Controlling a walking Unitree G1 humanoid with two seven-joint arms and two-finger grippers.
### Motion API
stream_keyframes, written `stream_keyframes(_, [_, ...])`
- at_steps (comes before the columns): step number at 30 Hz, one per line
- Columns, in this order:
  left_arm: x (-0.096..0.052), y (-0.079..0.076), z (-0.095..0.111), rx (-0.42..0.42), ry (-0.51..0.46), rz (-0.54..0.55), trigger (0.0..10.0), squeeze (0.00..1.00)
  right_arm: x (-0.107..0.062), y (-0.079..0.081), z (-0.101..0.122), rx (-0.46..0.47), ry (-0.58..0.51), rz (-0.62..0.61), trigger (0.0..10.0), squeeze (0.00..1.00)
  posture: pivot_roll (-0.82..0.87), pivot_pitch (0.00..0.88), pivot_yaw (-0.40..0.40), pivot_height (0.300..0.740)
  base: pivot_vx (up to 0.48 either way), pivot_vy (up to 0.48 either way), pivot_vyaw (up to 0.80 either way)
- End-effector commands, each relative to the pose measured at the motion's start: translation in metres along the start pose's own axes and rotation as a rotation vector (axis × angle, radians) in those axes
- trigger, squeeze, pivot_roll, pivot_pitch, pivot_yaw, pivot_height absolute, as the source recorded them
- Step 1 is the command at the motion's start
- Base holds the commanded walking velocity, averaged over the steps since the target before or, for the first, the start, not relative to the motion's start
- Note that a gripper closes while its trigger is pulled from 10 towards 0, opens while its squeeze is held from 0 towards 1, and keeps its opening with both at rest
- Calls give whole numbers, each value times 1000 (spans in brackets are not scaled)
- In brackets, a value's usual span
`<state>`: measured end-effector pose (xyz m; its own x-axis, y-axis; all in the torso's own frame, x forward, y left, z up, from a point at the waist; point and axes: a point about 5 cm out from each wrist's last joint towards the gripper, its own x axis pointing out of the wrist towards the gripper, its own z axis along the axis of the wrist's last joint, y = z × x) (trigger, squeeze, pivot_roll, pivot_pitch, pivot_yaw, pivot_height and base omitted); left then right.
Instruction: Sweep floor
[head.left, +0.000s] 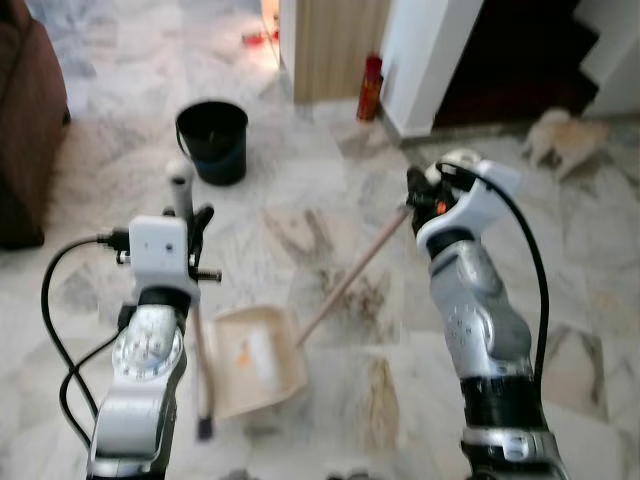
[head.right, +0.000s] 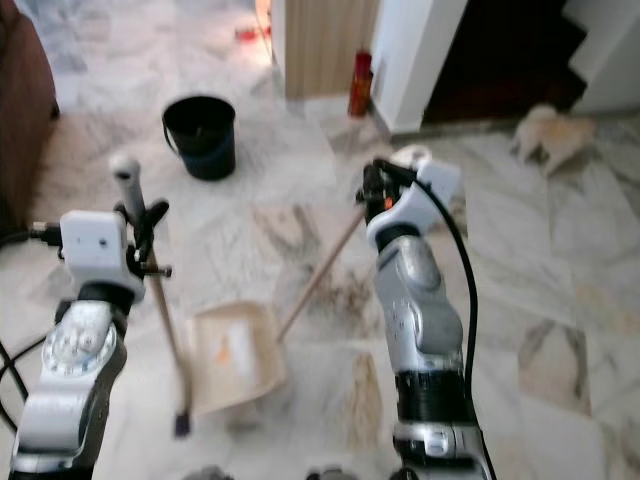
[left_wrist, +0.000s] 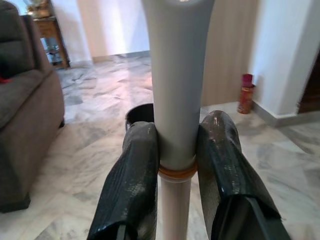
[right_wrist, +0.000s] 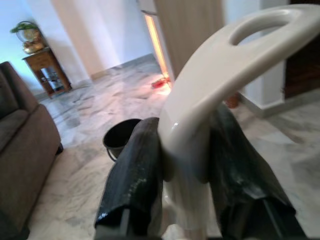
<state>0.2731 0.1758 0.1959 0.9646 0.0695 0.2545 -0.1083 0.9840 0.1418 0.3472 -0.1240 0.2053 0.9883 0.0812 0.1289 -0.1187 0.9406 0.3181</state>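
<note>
1. Nearest the head camera, both silver arms reached forward over a pale marble floor (head.left: 560, 300).
2. Far left: a dark brown sofa (head.left: 25, 120) stood at the edge of the room, with a small wooden side table (right_wrist: 42, 62) behind it in the wrist views.
3. Left gripper (left_wrist: 177, 165) was pinched on the broom handle (left_wrist: 177, 90), a pale grey grip with an orange ring just beneath the fingers (left_wrist: 135, 185). One black finger pressed each side of the handle.
4. Broom stick ran down from that gripper to the floor, its lower end touching down just beside the left edge of the dustpan (head.left: 255, 360).
5. Dustpan was cream, lying flat on the floor between the two arms. An orange speck sat inside it; what it was could not be told.
6. Black bucket (head.left: 212, 140) stood upright on the floor beyond the left gripper, well apart from the dustpan.
7. Dustpan stick (head.left: 350, 275), wooden, slanted up from the pan toward the right.
8. Right gripper (right_wrist: 187, 165) was clamped on the dustpan's cream looped handle (right_wrist: 220, 75), fingers pressed on both sides.
9. Red canister (head.left: 370, 88) stood by the foot of a white wall.
10. Far right: a pale, blurred furry animal (head.left: 565, 140) stood on the floor.
</note>
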Motion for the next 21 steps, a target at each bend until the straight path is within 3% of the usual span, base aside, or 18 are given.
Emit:
stream_keyframes(1, [1,2,10,7,-53,11,10000,0,1,13,12,54,-54,58,10000,0,-23,187,-63,740,461,0,0])
stream_keyframes(5, [2,2,11,8,-53,10,10000,0,0,14,13,44,-60,67,10000,0,-25,190,-62,740,466,0,0])
stream_keyframes(11, [2,2,10,10,-49,8,10000,0,0,15,14,43,-67,73,10000,0,-20,195,-62,740,465,0,649])
stream_keyframes(21, [2,2,9,16,-43,-1,10000,0,0,17,13,49,-67,82,10000,0,-19,197,-60,740,466,0,0])
